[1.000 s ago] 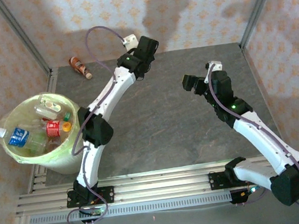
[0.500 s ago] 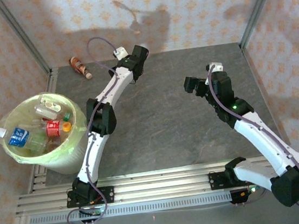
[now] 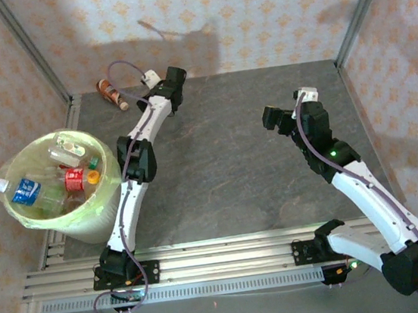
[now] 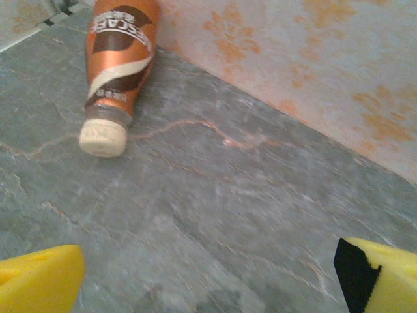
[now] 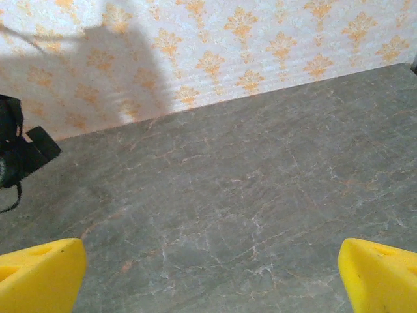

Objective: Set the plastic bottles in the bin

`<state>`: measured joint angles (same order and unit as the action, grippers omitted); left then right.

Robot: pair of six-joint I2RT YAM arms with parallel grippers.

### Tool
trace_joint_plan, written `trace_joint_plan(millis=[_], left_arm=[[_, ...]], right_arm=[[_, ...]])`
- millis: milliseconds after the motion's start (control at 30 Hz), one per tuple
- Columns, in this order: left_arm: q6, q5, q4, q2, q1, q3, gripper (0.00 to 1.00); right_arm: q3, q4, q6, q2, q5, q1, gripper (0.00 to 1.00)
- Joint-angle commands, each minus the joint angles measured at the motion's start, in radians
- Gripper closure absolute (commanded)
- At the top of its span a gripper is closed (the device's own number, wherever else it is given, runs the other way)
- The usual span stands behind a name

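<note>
— Where's the orange-labelled plastic bottle point(image 4: 120, 52)?
— Lying by the far wall point(image 4: 313, 65), ahead of the left gripper point(image 4: 208, 277), jaws spread.
— And the right gripper point(image 5: 212, 274)?
— Spread, empty; other bottles point(image 3: 54, 183) lie in the round pale yellow-green bin point(image 3: 87, 221).

Showing a grey veined stone-look tabletop point(image 3: 232, 188) hemmed by pale pink wallpapered walls with orange floral motifs point(image 3: 290, 9) and silver metal frame posts point(image 3: 359, 8), catching soft shadows along the far side.
</note>
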<state>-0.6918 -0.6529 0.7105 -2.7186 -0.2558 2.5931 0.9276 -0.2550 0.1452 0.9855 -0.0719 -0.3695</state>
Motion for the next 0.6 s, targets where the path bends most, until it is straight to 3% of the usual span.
trace_joint_plan(millis=[0, 267, 567], left_arm=[[0.034, 0.013, -0.050, -0.003, 0.016, 0.027, 0.00], [0.001, 0.078, 0.010, -0.020, 0.122, 0.039, 0.00], [0.083, 0.230, -0.052, -0.047, 0.198, 0.045, 0.00]], right_arm=[[0.007, -0.023, -0.027, 0.008, -0.037, 0.007, 0.01], [-0.010, -0.014, -0.016, 0.021, -0.049, 0.008, 0.01], [0.002, -0.008, -0.015, 0.066, -0.042, 0.008, 0.01]])
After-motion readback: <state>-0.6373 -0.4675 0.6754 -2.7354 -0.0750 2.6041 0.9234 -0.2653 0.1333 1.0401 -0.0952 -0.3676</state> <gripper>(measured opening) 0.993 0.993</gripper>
